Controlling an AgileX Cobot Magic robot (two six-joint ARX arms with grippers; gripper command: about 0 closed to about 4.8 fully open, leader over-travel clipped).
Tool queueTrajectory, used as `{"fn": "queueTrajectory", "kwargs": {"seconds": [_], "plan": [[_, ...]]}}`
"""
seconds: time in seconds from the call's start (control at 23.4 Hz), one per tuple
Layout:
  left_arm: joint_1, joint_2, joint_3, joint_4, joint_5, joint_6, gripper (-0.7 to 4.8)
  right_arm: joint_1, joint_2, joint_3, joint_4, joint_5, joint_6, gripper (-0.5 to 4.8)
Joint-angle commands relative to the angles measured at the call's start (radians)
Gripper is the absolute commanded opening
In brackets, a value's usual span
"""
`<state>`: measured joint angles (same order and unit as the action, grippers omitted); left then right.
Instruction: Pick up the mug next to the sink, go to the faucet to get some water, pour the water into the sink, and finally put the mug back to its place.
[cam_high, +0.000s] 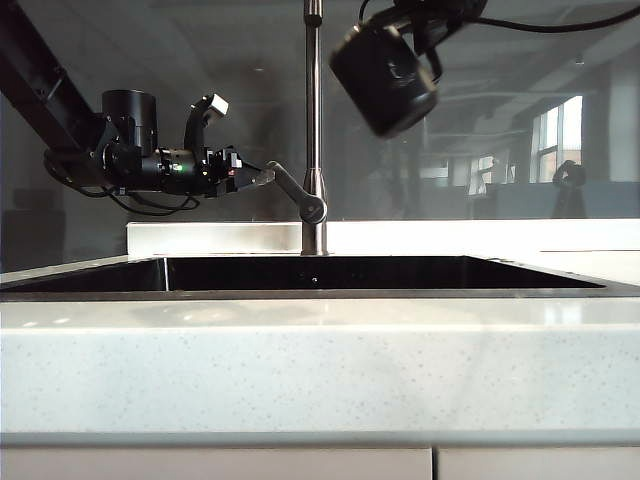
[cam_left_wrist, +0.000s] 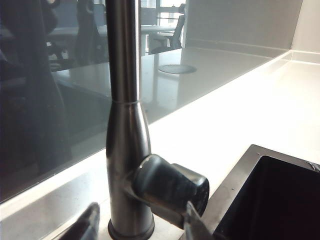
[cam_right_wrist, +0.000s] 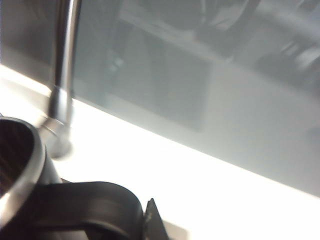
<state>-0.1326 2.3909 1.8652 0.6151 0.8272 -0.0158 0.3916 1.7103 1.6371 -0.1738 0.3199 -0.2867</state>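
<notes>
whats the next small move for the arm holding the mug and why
Probably turn it back upright: the right gripper, shut on the mug by its handle, holds it tilted high over the sink, right of the faucet. The left gripper is closed on the lever.

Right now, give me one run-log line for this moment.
left gripper: closed on faucet lever | right gripper: shut on mug handle, tilted over sink
</notes>
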Motion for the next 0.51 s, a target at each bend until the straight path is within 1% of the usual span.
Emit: {"fn": "queueTrajectory", "kwargs": {"seconds": [0.04,0.17,0.21,0.26,0.3,0.51], "plan": [[0.001,-0.007,0.003,0.006,0.004,0.001,2.1,-0.039,-0.015,-0.057,0.118,-0.069,0.21,-0.02],[0.001,-0.007,0.003,0.006,0.004,0.0,2.1,-0.071,-0.025,-0.136,0.197,-0.098,0.264,-0.02],[0.001,-0.007,0.003,0.006,0.003,0.001,2.1,-0.098,-0.042,-0.212,0.26,-0.115,0.315,-0.02],[0.001,-0.007,0.003,0.006,0.004,0.001,2.1,-0.11,-0.05,-0.249,0.295,-0.122,0.331,-0.02],[0.001,-0.007,0.003,0.006,0.004,0.0,2.1,-0.138,-0.077,-0.347,0.382,-0.123,0.364,-0.02],[0.001,-0.007,0.002,0.006,0.004,0.0,2.1,-0.226,-0.15,-0.616,0.636,-0.124,0.468,-0.02]]}}
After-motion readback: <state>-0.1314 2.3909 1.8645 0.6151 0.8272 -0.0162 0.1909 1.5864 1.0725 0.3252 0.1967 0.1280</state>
